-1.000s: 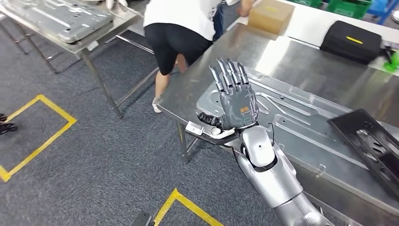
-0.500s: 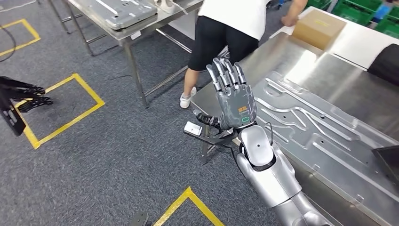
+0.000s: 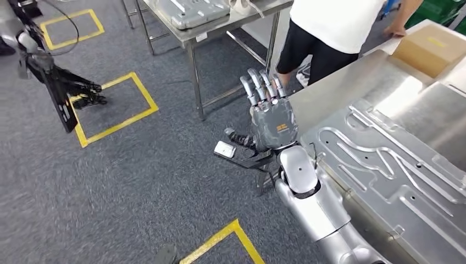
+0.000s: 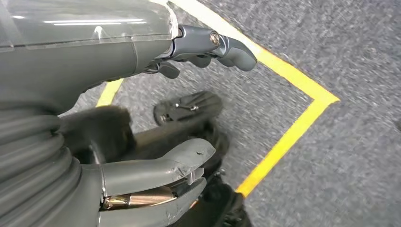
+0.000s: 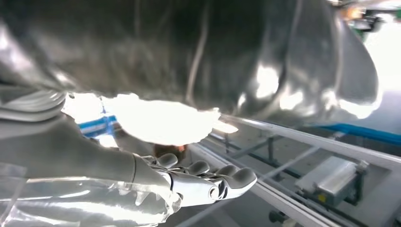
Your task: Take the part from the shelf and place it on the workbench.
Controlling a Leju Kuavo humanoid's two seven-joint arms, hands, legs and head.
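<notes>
The large pressed metal part [image 3: 384, 165] lies flat on the steel bench [image 3: 335, 91] at the robot's right, apparently already set down. The right hand [image 3: 272, 113] is raised beside the bench's corner, fingers straight and apart, holding nothing. The left hand [image 4: 156, 156] hangs low over the carpet [image 3: 137, 181] with its fingers open and extended, holding nothing visible.

The step in hand looks like turning away from the bench. To do it well, the raised arm should stay clear of the bench corner and the part's edge.

A person [image 3: 329, 27] leans over a cardboard box [image 3: 428, 49] at the far end. A second bench [image 3: 220, 16] with another part stands near, and yellow tape [image 3: 110, 104] marks the floor.
</notes>
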